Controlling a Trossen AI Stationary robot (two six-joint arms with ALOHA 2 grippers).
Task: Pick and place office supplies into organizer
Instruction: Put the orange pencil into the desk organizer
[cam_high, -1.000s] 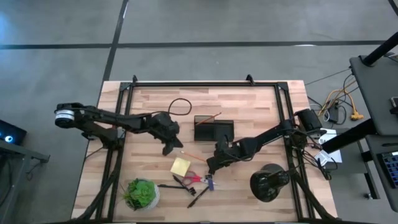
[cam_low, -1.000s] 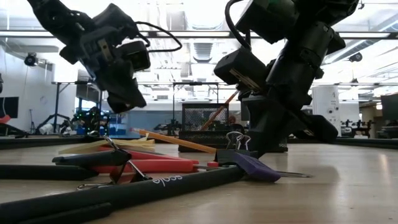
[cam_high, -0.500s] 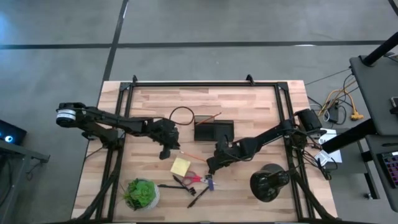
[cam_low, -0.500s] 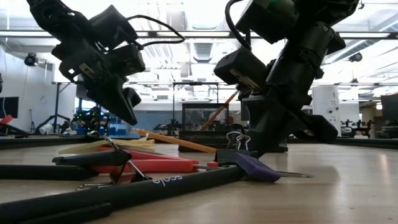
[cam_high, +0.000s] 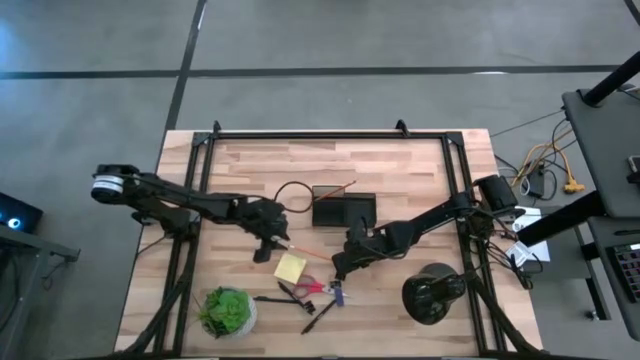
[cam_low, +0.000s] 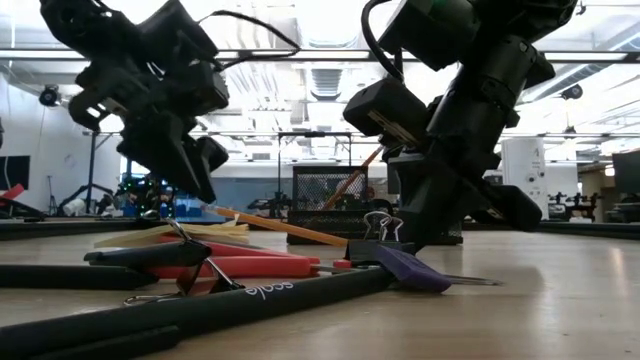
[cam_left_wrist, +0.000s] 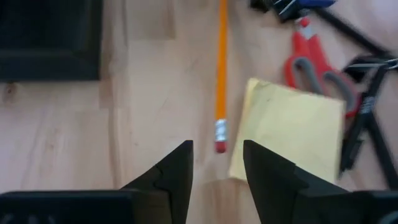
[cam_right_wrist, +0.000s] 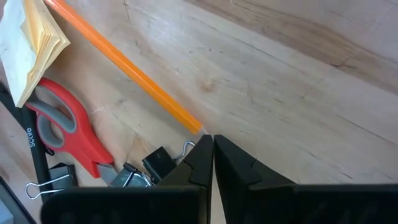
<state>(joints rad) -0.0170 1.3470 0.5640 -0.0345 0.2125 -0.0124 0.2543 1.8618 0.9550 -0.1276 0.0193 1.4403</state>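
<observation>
Nearest the low camera, black pens (cam_low: 190, 310) lie across the wooden surface (cam_high: 400, 180), with a black binder clip (cam_low: 195, 265) and the red-handled scissors (cam_low: 250, 267) just behind them and a small purple piece (cam_low: 405, 268) beside a wire clip (cam_low: 380, 225). In the high view this clutter sits at the front middle of the surface, with the scissors (cam_high: 312, 287) and pens (cam_high: 318, 317) between a green potted plant (cam_high: 226, 310) and a round black domed object (cam_high: 432, 292).

Just beyond lies the yellow sticky-note pad (cam_high: 290, 266), and past it the thin orange pencil (cam_high: 312, 252), slanting across the boards. The left gripper (cam_high: 266, 247) hangs over the pencil's eraser end; in its wrist view the jaws stand partly open with nothing between them, the eraser end (cam_left_wrist: 219, 145) lying in the gap ahead and the pad (cam_left_wrist: 287, 134) just beside it. The fingertips do not touch the surface.

The right gripper (cam_high: 340, 270) is down by the pencil's other end, its jaws closed on the pencil tip (cam_right_wrist: 198, 129), with a binder clip (cam_right_wrist: 158, 163) beside.

Farthest back stands the black wire-mesh organizer (cam_high: 342, 209), with another pencil (cam_high: 338, 189) leaning in it.
</observation>
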